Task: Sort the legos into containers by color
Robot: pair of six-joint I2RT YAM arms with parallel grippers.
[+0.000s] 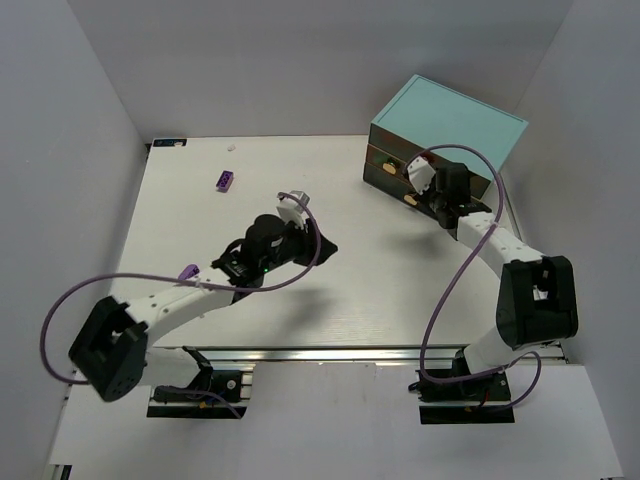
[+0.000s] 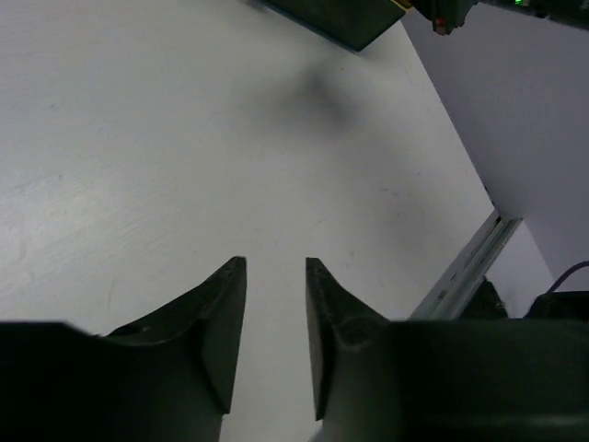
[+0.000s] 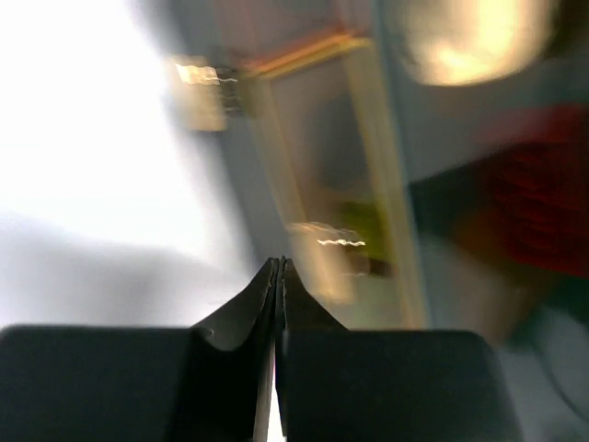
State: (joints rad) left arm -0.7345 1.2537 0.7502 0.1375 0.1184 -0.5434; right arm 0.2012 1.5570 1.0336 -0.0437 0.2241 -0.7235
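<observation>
The cabinet [image 1: 450, 125] with a light-blue top stands at the back right, its brown drawers [image 1: 388, 167] facing the table. My right gripper [image 1: 418, 190] is shut and empty, close against the drawer front. The right wrist view is blurred: shut gripper [image 3: 279, 261], a tan knob [image 3: 469, 37], and red [image 3: 534, 184] and lime-yellow [image 3: 368, 226] shapes behind a drawer wall. My left gripper [image 1: 312, 245] is open and empty above bare table mid-scene, also shown in its wrist view [image 2: 276, 262]. Two purple legos lie on the table, one at the back left [image 1: 224, 180] and one beside the left arm [image 1: 187, 271].
A small white bit [image 1: 230, 147] lies near the table's back edge. Grey walls close in the table on three sides. The cabinet corner [image 2: 340, 23] shows at the top of the left wrist view, and the table's metal front rail [image 2: 469, 272] at its right.
</observation>
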